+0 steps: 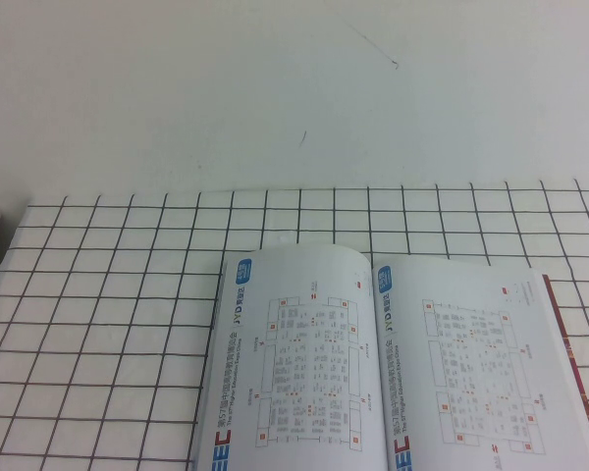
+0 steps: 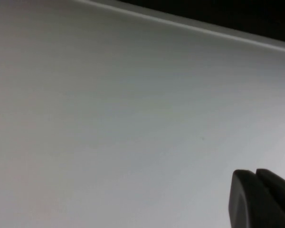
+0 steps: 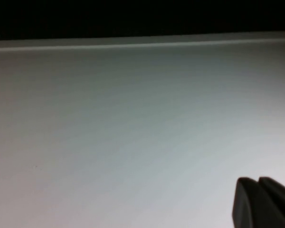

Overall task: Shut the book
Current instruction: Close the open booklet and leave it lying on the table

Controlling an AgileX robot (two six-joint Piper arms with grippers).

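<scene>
Book: white open paper book (image 1: 393, 368), laid flat near right on white squared table (image 1: 108, 324).
Left: black left gripper (image 2: 261, 199), over plain white surface (image 2: 109, 118); grip cannot be told.
Right: black right gripper (image 3: 263, 204), the same.

On white table cover with black grid lines (image 1: 108, 324): open white paper book (image 1: 393, 363), lying flat at near edge, right of centre. Spine pointing away from robot, pages spread left and right of it. Wide stretch of cover left of book and behind it. Beyond cover's far edge, plain white backdrop (image 1: 275, 88). Left gripper (image 2: 259, 197) above plain pale surface (image 2: 133, 123). Right gripper (image 3: 261, 202) likewise above such a surface.
</scene>
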